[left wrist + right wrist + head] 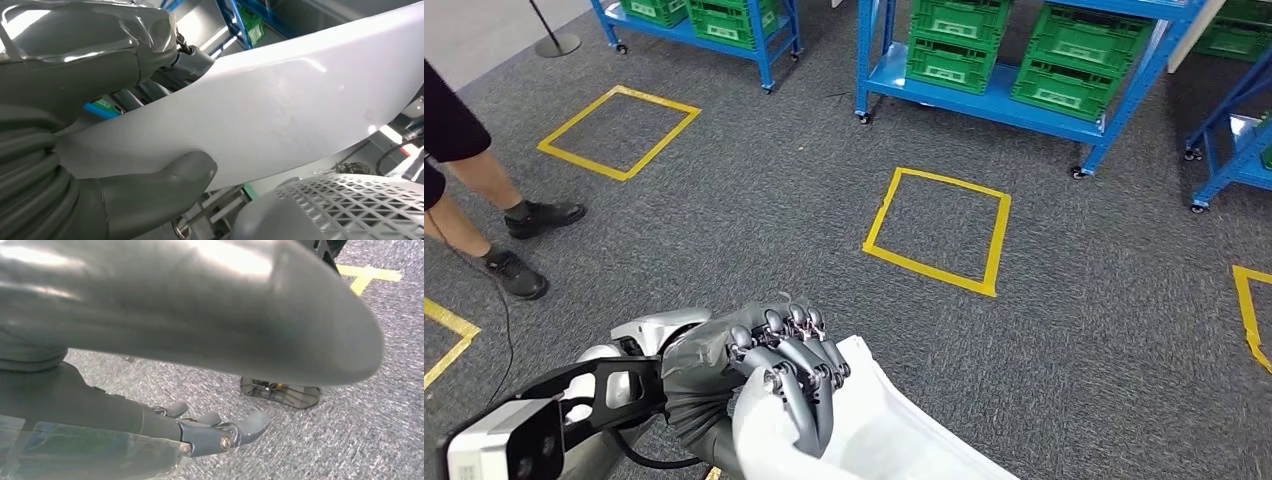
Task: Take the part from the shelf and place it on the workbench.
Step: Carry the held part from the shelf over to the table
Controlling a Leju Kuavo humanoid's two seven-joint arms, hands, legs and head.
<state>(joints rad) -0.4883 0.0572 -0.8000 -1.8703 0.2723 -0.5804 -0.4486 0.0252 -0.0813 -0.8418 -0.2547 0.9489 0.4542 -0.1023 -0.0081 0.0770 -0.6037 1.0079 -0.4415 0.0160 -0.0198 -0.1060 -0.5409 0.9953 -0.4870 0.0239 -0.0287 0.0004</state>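
The part (886,432) is a long, curved white panel at the bottom of the head view, low above the grey carpet. My left hand (786,368) grips its near end, with the dark fingers wrapped over its upper edge. In the left wrist view the white part (285,105) runs across the picture, and the grey thumb (167,182) presses on its lower edge. My right hand (210,432) hangs above the carpet in the right wrist view, its fingers loosely spread and holding nothing.
Blue wheeled shelves (994,100) with green crates (954,45) stand ahead, with more at the far left (714,25) and right (1239,150). Yellow tape squares (939,230) mark the carpet. A person's legs and dark shoes (519,240) are at the left.
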